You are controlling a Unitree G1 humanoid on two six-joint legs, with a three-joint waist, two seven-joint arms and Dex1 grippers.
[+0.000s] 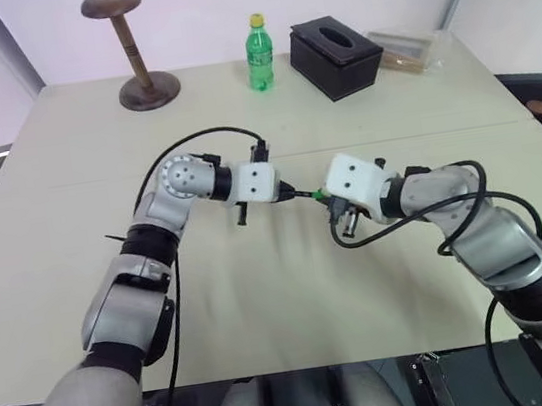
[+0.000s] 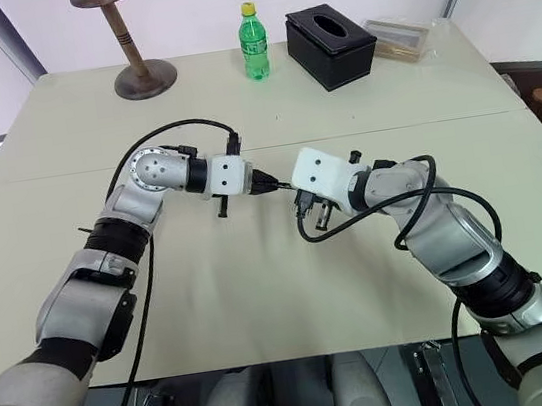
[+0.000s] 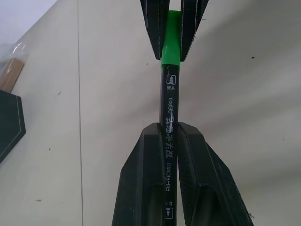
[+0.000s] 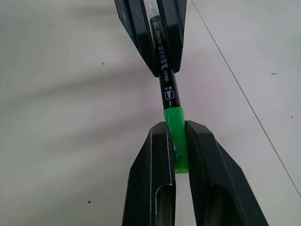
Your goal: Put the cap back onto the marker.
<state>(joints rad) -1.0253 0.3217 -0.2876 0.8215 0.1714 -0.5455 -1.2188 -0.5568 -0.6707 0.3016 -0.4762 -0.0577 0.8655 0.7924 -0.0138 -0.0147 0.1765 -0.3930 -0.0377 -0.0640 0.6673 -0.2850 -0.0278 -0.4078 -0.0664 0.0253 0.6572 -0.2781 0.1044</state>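
Note:
Over the middle of the table the two grippers meet tip to tip. My left gripper is shut on the marker, a slim black stick with white print. My right gripper is shut on the cap, a small bright green tube. The marker's end enters the cap's open mouth, and the two lie in one straight line. Between the white hands in the head views I see the cap as a small green speck. The marker's tip is hidden inside the cap.
At the table's far edge stand a green bottle with a yellow top, a black tissue box, a wooden hat stand and a clear packet. Black cables loop from both wrists.

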